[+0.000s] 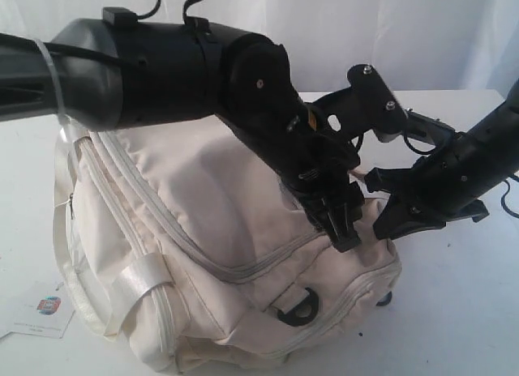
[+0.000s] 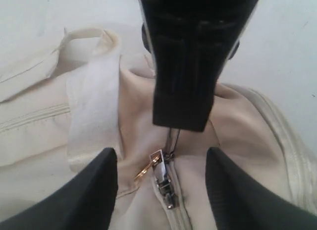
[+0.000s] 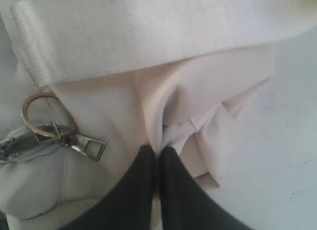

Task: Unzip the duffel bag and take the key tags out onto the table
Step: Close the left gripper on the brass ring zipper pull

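The cream duffel bag (image 1: 203, 198) lies zipped on the white table (image 1: 462, 311). My left gripper (image 2: 161, 151) reaches across to the bag's right end and stands open. Its fingers (image 2: 94, 190) straddle the metal zipper slider (image 2: 166, 183) and its gold ring (image 2: 144, 169) without touching them. My right gripper (image 3: 159, 151) is shut on a fold of the bag's fabric just past the zipper's end, beside the zipper pull (image 3: 88, 145). Seen from outside, the left gripper (image 1: 345, 224) and the right gripper (image 1: 388, 220) sit close together. The key tags are hidden.
A small white paper card with a coloured logo (image 1: 45, 311) lies on the table at the bag's left front. A black D-ring (image 1: 298, 307) hangs on the bag's front. A shiny white strap (image 3: 148, 31) crosses just beyond the pinched fold.
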`<action>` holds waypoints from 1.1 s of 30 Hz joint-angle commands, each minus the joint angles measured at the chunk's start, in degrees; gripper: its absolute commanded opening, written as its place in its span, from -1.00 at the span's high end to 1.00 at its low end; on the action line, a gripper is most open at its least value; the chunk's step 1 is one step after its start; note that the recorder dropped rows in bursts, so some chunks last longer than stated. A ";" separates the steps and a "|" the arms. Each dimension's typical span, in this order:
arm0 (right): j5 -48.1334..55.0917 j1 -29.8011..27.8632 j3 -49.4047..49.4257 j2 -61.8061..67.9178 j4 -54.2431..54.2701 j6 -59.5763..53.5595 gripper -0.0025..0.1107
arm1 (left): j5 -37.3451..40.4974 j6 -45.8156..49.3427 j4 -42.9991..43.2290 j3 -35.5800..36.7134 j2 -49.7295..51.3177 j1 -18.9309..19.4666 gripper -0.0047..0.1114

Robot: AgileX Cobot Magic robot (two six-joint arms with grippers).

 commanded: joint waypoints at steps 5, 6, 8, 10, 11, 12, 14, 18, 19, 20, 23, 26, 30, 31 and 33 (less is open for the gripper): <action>0.34 -0.02 0.07 -0.09 -0.91 -0.09 0.96 | 0.56 -0.48 -0.35 -0.34 3.81 0.12 -0.07; 0.34 -0.02 0.07 -0.09 -0.91 -0.09 0.96 | 0.56 -0.48 -0.35 -0.34 4.08 0.12 -0.07; 0.34 -0.02 0.07 -0.09 -0.97 -0.09 0.96 | 0.56 -0.48 -0.35 -0.34 4.48 0.12 -0.04; 0.34 -0.02 0.07 -0.09 -0.97 -0.09 0.96 | 0.56 -0.57 0.21 -0.34 4.60 0.12 0.05; 0.34 -0.02 0.07 -0.09 -0.97 -0.09 0.96 | 0.56 -1.10 0.77 -0.34 4.60 0.12 0.11; 0.34 -0.02 0.07 -0.09 -0.97 -0.09 0.96 | 0.56 -2.11 1.52 -0.34 4.60 0.12 0.17; 0.34 -0.02 0.07 -0.09 -0.97 -0.09 0.96 | 0.94 -5.09 4.66 -0.34 4.60 0.12 0.34; 0.34 -0.02 0.07 -0.09 -1.07 -0.09 0.96 | 3.31 -9.93 10.16 -0.34 4.60 0.12 0.65; 0.23 -0.02 0.07 -0.09 -1.07 -0.09 0.96 | 3.85 -11.35 11.18 -0.34 4.60 0.12 0.75; 0.23 -0.02 0.07 -0.09 -1.07 -0.09 0.96 | 4.19 -12.26 11.67 -0.34 4.60 0.12 0.85; 0.23 -0.02 0.07 -0.09 -1.07 -0.09 0.96 | 4.28 -12.99 11.79 -0.34 4.37 0.12 0.92; 0.23 -0.02 0.07 -0.09 -1.07 -0.09 0.96 | 4.28 -12.99 11.79 -0.34 4.37 0.12 0.92; 0.01 -0.02 0.07 -0.09 -1.07 -0.09 0.96 | 5.75 -12.99 11.79 -0.34 3.71 0.12 0.92; -0.17 -0.02 0.07 -0.09 -1.07 -0.09 0.96 | 6.25 -12.99 11.79 -0.34 3.12 0.12 0.92; -0.23 -0.02 0.07 -0.09 -1.07 -0.09 0.96 | 7.01 -12.99 11.79 -0.34 2.04 0.12 0.92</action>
